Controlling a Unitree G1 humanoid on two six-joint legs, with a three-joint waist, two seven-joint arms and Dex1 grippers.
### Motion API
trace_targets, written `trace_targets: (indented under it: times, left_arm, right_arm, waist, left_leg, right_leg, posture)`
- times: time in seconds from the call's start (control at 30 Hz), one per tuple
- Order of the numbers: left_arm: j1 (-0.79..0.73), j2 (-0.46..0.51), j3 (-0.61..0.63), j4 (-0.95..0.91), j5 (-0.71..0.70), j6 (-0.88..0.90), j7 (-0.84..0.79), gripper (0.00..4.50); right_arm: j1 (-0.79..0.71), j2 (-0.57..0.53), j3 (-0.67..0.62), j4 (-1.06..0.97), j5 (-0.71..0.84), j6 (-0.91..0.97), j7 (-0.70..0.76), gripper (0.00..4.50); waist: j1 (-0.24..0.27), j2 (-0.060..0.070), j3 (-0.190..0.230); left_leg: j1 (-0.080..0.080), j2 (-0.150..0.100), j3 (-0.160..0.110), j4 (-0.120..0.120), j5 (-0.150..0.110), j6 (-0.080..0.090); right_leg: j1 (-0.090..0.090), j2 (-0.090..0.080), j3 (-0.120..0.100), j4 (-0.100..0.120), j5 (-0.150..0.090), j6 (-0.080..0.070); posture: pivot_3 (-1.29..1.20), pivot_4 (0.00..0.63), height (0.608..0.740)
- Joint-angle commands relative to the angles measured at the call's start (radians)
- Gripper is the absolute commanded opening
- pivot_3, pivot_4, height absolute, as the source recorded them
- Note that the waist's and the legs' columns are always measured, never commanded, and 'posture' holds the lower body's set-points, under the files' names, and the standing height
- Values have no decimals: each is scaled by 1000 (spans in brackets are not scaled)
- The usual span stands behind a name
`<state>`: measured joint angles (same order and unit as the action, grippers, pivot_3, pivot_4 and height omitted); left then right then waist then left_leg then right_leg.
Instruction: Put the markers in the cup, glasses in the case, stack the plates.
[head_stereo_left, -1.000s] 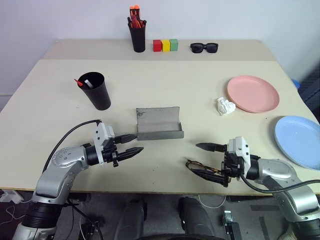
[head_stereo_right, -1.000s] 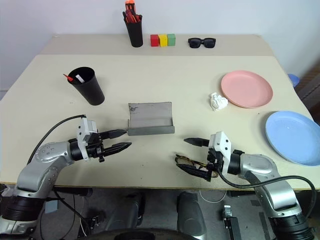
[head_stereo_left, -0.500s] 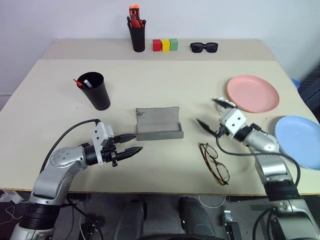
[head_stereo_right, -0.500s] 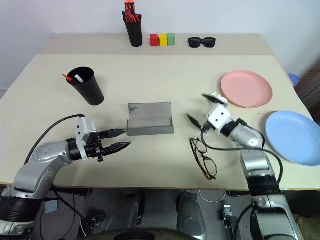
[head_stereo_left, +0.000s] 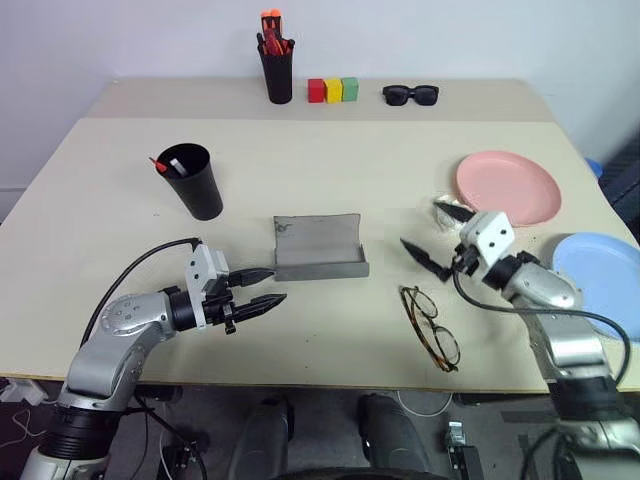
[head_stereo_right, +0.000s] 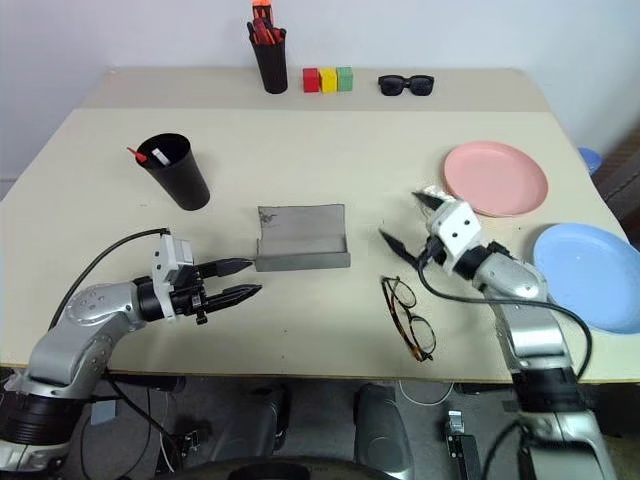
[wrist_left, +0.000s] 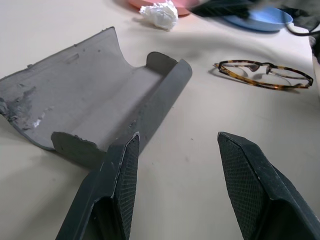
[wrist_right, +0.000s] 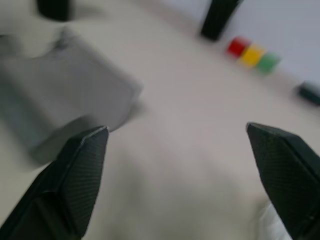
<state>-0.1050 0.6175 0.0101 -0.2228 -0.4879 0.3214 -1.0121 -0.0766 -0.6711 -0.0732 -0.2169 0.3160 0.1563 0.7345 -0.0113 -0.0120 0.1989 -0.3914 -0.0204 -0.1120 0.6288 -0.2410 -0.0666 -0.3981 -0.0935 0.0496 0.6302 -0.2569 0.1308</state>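
The wire-framed glasses (head_stereo_left: 430, 325) lie flat on the table, near its front edge and right of the centre. Just beyond them my right gripper (head_stereo_left: 419, 222) hovers open and holds nothing. The grey case (head_stereo_left: 318, 247) lies open in the middle of the table. My left gripper (head_stereo_left: 268, 285) is open and empty, with its fingertips by the case's left end (wrist_left: 90, 105). The black cup (head_stereo_left: 192, 182) stands at the left with the markers (head_stereo_left: 165, 163) sticking out of it. The pink plate (head_stereo_left: 507, 187) and the blue plate (head_stereo_left: 600, 280) lie apart at the right.
At the back of the table stand a black pen holder with orange-red pens (head_stereo_left: 277, 70), three coloured blocks (head_stereo_left: 332, 90) and black sunglasses (head_stereo_left: 410, 95). A crumpled white paper (wrist_left: 161, 14) lies beside the pink plate, behind my right gripper.
My right gripper has come off the glasses, which now lie turned on the table. It has risen and moved away towards the pink plate. The left arm has kept still.
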Motion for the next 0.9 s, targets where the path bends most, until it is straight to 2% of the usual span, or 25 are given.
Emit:
trace_targets:
  times: [0.03,0.3,0.53,0.9]
  left_arm:
    - [-35,-1,-25,22,6,-27,-48,2532]
    - [-152,-15,-75,159,33,-68,-145,2532]
    - [-232,-61,-119,246,62,-97,-192,2532]
    - [-285,-90,-135,291,76,-111,-224,2532]
  right_arm:
    - [96,-51,-62,-189,87,167,1,4476]
    - [247,-114,-204,-424,231,467,-48,4476]
    - [336,-151,-275,-553,295,645,-90,4476]
    - [367,-142,-274,-601,293,718,-127,4476]
  waist:
    - [-1,0,0]
    - [-2,-1,-1]
    - [1,-1,-1]
    - [0,-1,-1]
  left_leg:
    - [0,0,0,0,0,0]
    - [0,0,1,2,0,0]
    - [-1,0,1,2,0,0]
    - [-1,0,0,2,0,0]
  right_leg:
    - [0,0,0,0,0,0]
    - [1,0,0,0,0,-1]
    - [1,0,0,-1,0,0]
    - [0,0,0,-1,-1,0]
  posture:
    - [0,150,740]
    - [0,150,740]
    - [0,150,740]
    - [0,150,740]
